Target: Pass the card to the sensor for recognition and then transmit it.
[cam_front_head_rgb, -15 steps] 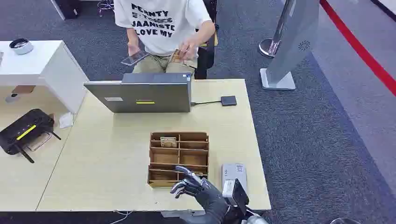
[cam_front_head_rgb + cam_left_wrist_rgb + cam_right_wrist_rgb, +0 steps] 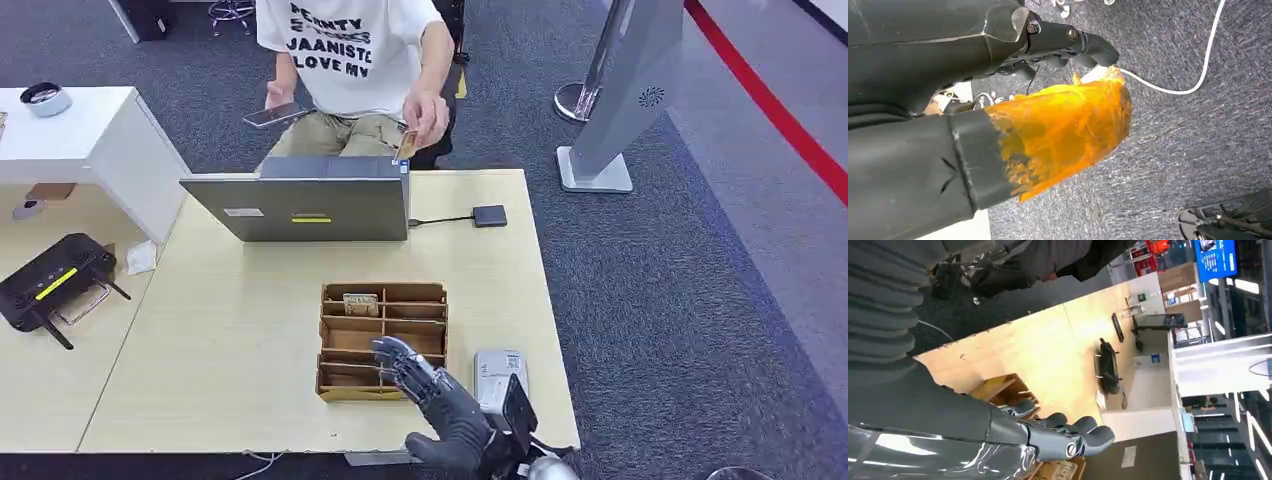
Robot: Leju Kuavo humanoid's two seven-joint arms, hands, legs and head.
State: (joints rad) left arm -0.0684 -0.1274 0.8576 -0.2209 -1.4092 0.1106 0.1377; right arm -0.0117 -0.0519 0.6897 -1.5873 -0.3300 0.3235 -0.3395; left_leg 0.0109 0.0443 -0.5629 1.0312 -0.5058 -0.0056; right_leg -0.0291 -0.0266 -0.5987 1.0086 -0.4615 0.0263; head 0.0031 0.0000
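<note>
One card [image 2: 361, 303] is lying in the back-left slot of the wooden organizer [image 2: 382, 340] w/ several compartments; it's small, tan/beige w/ a pale printed face, details too small to read. A person [image 2: 350, 60] behind the laptop [image 2: 300, 205] is holding a 2nd card [image 2: 406, 146] in one hand and a phone [image 2: 270, 116] in the other. One grey sensor box [image 2: 500, 378] is sitting just right of the organizer, near the table [image 2: 230, 340] front edge. Right hand [image 2: 425, 385] is hovering over the organizer's front-right part, fingers spread, holding nothing. Left hand [image 2: 998, 100] is hanging over carpet, thumb wrapped in orange tape; can't tell if fingers are closed. One black router [image 2: 50, 280] is sitting far left; one small black hub [image 2: 490, 215] is cabled to the laptop.
</note>
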